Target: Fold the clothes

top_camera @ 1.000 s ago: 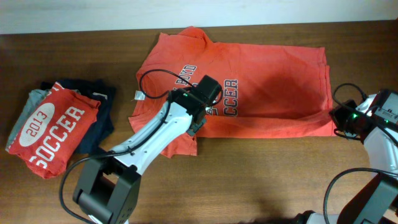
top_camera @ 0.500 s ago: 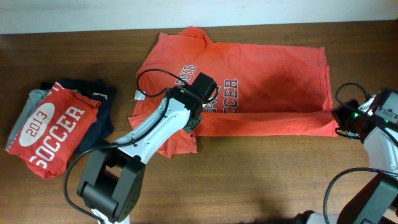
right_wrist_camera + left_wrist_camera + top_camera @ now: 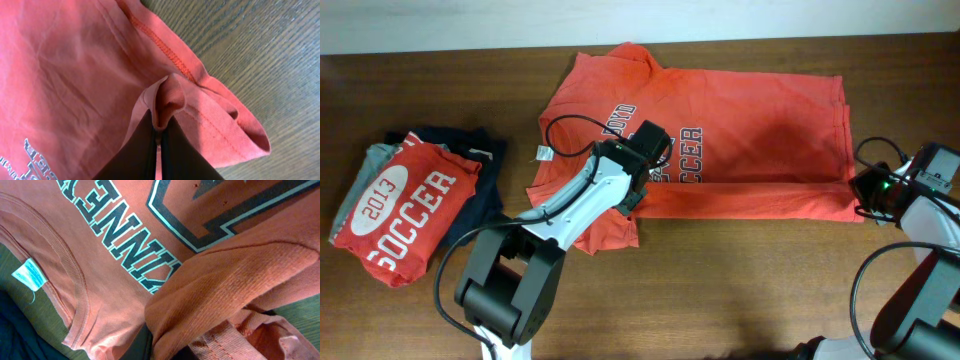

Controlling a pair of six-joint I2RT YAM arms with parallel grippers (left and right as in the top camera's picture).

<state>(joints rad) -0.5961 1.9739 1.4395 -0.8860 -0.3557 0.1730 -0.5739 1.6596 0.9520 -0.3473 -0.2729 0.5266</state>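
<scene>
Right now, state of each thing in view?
orange T-shirt, print up, near edge doubled over
left gripper, shut on orange T-shirt
right gripper, shut on orange T-shirt
red shirt, folded, topmost
navy and grey garments, stacked under red shirt

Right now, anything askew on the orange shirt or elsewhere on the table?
Yes. On the orange T-shirt, the near edge is turned over in a narrow band, but the sleeve by the left gripper sticks out past it, bunched. The right gripper pinches the corner fabric into a pucker. Nothing looks torn or spilled.
</scene>
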